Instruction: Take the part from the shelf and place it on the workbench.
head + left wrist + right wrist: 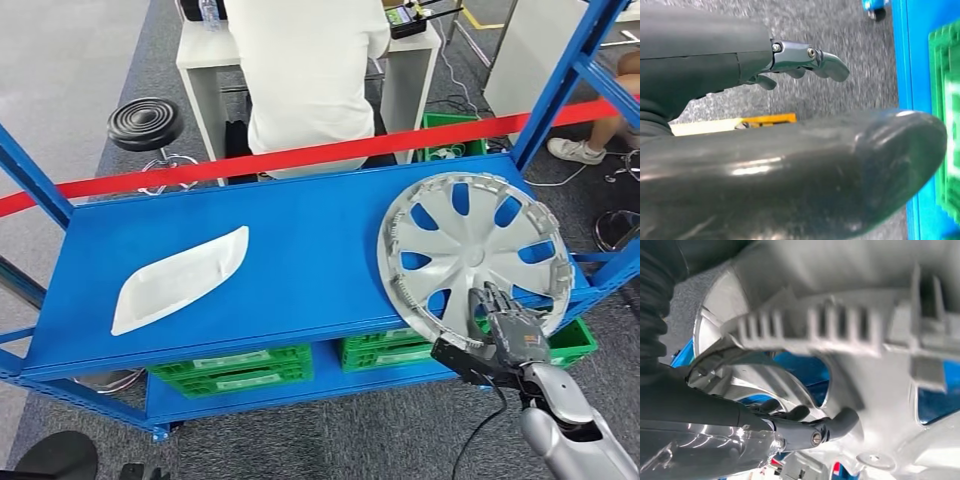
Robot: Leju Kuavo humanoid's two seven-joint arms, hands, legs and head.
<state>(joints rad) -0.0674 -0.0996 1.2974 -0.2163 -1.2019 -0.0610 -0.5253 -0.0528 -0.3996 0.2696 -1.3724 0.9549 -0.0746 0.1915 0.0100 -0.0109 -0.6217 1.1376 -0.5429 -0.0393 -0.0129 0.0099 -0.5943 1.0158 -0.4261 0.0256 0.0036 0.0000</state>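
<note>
On the shelf (302,260), right hand (509,330) grips the hubcap (472,255), fingers partly hidden.

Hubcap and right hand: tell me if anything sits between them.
Nothing visible does. The right hand is already at the near rim of the hubcap, its fingers reaching over the edge onto the spokes. The white part lies far off on the shelf.

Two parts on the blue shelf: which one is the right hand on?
The round silver wheel cover at the shelf's right end; the right hand grips its near rim. The elongated white panel lies untouched toward the left end.
</note>
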